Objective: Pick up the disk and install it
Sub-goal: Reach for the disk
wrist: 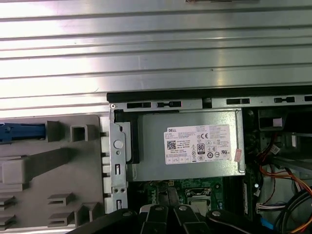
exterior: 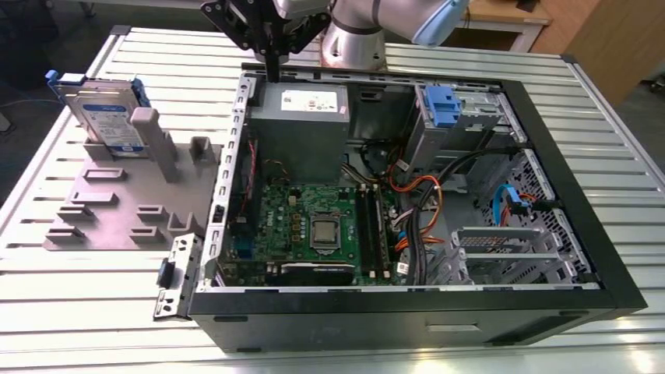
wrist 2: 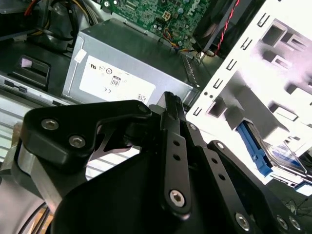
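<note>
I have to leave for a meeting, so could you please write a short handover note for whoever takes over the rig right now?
Gripper: shut and empty, above the edge of the open computer case, by the power supply.
Disk: on edge in the grey fixture, at the exterior view's left of the case, apart from the gripper.
Done: nothing yet.
Left: picking up the disk and installing it.

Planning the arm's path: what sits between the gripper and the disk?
In the exterior view, between gripper and disk: the case's metal side wall, bare table slats, then a grey stand post.
</note>
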Controlling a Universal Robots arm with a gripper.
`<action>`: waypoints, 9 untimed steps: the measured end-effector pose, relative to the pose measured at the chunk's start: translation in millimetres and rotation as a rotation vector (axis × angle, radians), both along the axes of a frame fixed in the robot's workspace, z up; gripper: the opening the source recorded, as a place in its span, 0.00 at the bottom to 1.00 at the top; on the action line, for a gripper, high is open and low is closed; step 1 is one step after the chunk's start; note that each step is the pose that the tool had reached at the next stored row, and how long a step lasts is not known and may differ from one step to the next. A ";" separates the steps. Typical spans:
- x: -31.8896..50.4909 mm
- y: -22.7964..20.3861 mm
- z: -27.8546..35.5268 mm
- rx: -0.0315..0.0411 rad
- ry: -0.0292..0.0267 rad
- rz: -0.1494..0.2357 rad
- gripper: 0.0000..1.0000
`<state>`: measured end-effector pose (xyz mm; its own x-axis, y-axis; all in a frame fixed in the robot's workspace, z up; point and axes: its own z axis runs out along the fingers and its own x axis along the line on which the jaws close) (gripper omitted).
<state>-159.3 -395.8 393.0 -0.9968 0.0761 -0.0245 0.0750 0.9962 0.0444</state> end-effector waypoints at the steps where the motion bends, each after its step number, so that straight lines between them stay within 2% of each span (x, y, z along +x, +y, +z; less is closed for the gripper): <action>1: 0.0 0.0 0.0 0.0000 0.0000 0.000 0.11; 9: -1.7 0.0 0.0 0.0000 0.0000 0.000 0.11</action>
<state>-161.0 -395.9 393.0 -0.9968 0.0763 -0.0245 0.0751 0.9962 0.0444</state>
